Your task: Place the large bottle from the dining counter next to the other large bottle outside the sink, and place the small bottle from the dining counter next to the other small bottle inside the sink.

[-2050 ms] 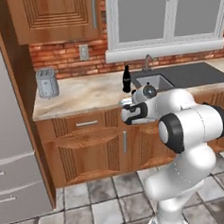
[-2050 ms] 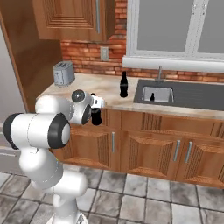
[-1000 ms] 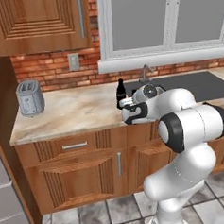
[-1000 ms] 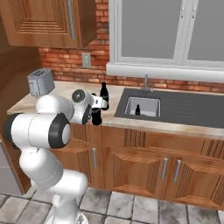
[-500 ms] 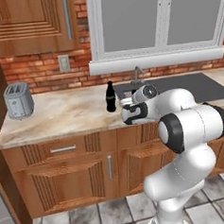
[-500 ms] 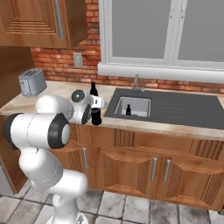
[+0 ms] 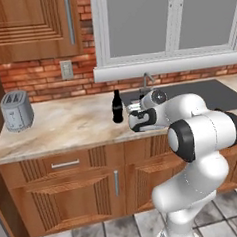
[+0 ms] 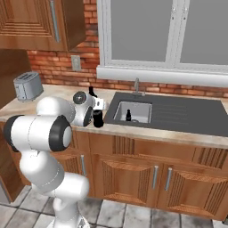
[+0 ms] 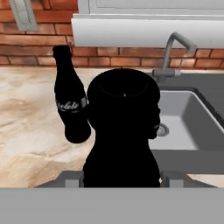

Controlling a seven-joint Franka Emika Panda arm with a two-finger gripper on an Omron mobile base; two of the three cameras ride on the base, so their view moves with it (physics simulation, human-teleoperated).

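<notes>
My gripper (image 9: pixel 121 176) is shut on the large bottle (image 9: pixel 123 131), a glossy black cola-shaped bottle held upright just above the counter's front edge, left of the sink (image 8: pixel 178 116). From the base it shows as the gripper (image 7: pixel 139 122) (image 8: pixel 98 118) with the large bottle (image 8: pixel 98 119) in it. The other large bottle (image 7: pixel 117 106) (image 9: pixel 71 101) stands on the beige counter beyond and a little left of the held one, beside the sink (image 9: pixel 192 127) but outside it. A tiny bottle, the other small bottle (image 8: pixel 128 116), stands inside the basin. The small bottle and the dining counter are out of view.
A curved chrome tap (image 9: pixel 176 49) (image 8: pixel 136 84) rises behind the basin. A grey toaster (image 7: pixel 15 110) (image 8: pixel 27 85) sits at the counter's far left. A wall outlet (image 7: pixel 66 70) is on the brick wall, with a wooden wall cabinet (image 7: pixel 29 26) above and a window over the sink.
The whole picture has shifted: the base has driven right along the counter, so the sink now lies closer ahead. The large bottle stays in my gripper.
</notes>
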